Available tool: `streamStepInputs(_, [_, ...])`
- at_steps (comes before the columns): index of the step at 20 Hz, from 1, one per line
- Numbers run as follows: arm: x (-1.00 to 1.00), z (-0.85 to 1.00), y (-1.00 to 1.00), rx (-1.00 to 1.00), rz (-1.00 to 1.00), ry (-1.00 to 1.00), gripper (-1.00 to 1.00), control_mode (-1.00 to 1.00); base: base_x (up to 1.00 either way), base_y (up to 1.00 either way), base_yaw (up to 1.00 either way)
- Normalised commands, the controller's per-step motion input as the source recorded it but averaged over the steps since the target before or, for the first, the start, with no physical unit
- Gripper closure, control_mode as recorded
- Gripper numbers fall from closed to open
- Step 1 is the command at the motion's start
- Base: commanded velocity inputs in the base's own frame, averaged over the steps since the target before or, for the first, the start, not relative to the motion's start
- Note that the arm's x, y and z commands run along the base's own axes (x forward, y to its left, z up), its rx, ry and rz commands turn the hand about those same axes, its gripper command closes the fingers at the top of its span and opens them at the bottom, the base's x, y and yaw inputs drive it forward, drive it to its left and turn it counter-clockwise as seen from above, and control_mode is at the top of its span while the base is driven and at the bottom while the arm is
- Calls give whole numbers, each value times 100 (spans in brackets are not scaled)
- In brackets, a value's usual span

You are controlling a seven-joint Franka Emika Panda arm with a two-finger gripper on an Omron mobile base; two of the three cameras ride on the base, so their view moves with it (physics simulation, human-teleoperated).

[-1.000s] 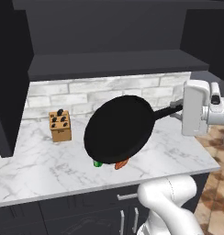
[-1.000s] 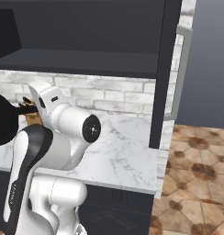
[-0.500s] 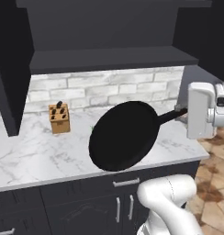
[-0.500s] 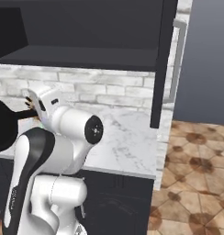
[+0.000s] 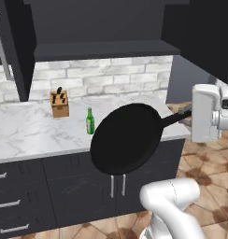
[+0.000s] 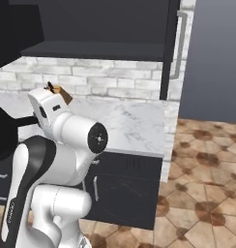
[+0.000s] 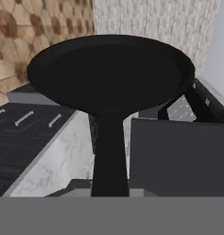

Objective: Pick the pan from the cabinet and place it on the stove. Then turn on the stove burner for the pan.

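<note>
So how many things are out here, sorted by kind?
Pan: 1
Green bottle: 1
Knife block: 1
Total: 3

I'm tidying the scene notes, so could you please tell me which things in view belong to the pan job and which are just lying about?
Part of the job:
- round black frying pan, held by its long handle
- gripper, shut on the handle
- open black wall cabinet

Just lying about:
- green glass bottle
- wooden knife block
</note>
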Motion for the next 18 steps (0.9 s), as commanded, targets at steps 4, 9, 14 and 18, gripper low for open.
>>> streamStepInputs(4, [0, 0, 0, 0, 0, 0, 100, 100, -56, 46, 0])
streamStepInputs(9, [0, 0, 0, 0, 0, 0, 100, 100, -37, 65, -1])
streamStepInputs(14, [0, 0, 0, 0, 0, 0, 100, 100, -35, 64, -2])
streamStepInputs(18, [0, 0, 0, 0, 0, 0, 100, 100, -39, 64, -2])
